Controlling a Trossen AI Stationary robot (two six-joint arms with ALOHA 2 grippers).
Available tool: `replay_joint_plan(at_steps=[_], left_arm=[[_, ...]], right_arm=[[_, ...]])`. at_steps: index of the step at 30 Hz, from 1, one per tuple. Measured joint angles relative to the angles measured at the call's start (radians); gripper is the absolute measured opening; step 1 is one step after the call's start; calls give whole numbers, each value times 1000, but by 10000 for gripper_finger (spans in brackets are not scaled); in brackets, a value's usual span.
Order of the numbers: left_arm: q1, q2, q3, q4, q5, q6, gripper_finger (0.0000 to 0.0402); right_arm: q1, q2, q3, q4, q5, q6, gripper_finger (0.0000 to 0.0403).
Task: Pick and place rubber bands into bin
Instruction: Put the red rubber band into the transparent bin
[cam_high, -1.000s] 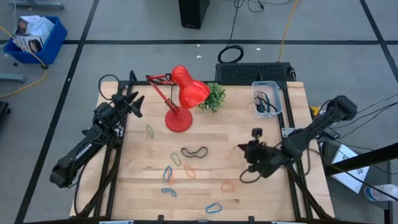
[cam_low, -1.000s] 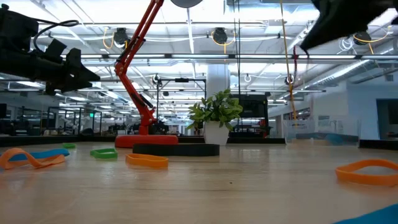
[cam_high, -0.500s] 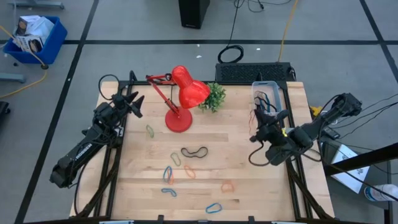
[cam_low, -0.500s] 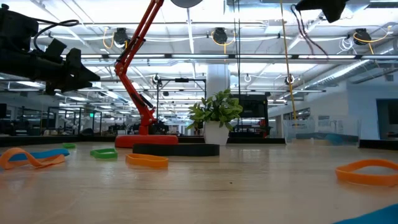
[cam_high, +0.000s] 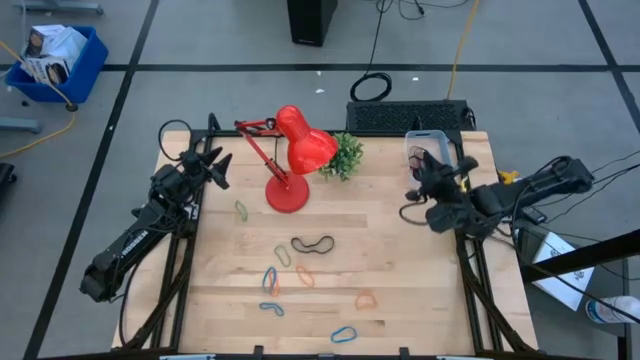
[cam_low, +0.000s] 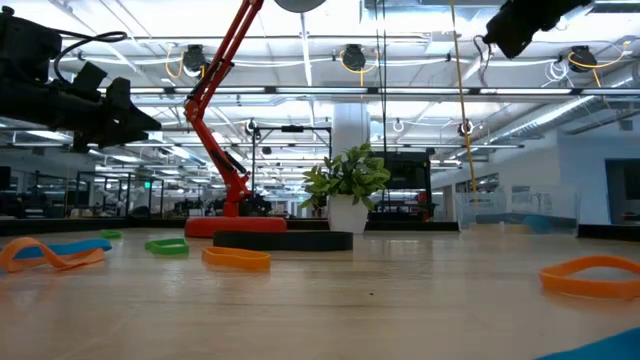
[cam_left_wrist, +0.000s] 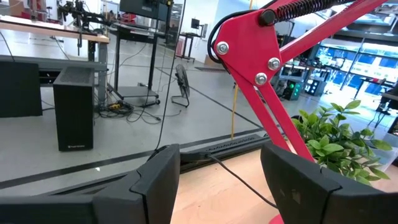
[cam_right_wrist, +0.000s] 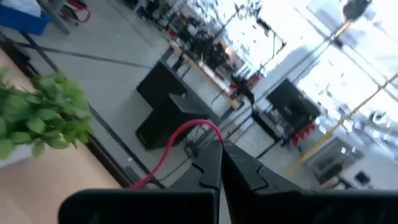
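My right gripper (cam_high: 424, 176) is above the table's far right part, right beside the near end of the clear bin (cam_high: 428, 148), and is shut on an orange-red rubber band (cam_right_wrist: 184, 133). It also shows at the top right of the low view (cam_low: 512, 30). My left gripper (cam_high: 213, 166) waits at the far left by the red lamp, open and empty (cam_left_wrist: 219, 180). Several loose bands lie flat on the wood: a black one (cam_high: 313, 243), two green ones (cam_high: 241, 210), blue ones (cam_high: 270, 280) and orange ones (cam_high: 366, 299). My right gripper pinches the orange-red band between its two shut fingertips (cam_right_wrist: 210, 163). One stretch of the loop (cam_right_wrist: 211, 132) sits at the tips, and the remainder arches out past them to one side. The band is lifted clear of the table.
A red desk lamp (cam_high: 290, 160) and a small potted plant (cam_high: 345, 155) stand at the far middle of the table. The bin holds a few dark bands. A blue crate (cam_high: 55, 60) stands on the floor beyond the far left corner.
My right gripper has carried the orange-red band from the table's near right part toward the far edge, rising and turning, and has come up beside the bin. It has stayed shut on the band. The bands on the table have not moved.
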Motion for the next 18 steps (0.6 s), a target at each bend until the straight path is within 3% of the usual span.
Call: replay_joint_plan(at_steps=[9,18], left_arm=[[0,0,0,0,0,0,230],[0,0,0,0,0,0,230]], right_arm=[[-254,-90,-54,32,-187,16,0],[-507,-99,-150,95,-358,-7,0]])
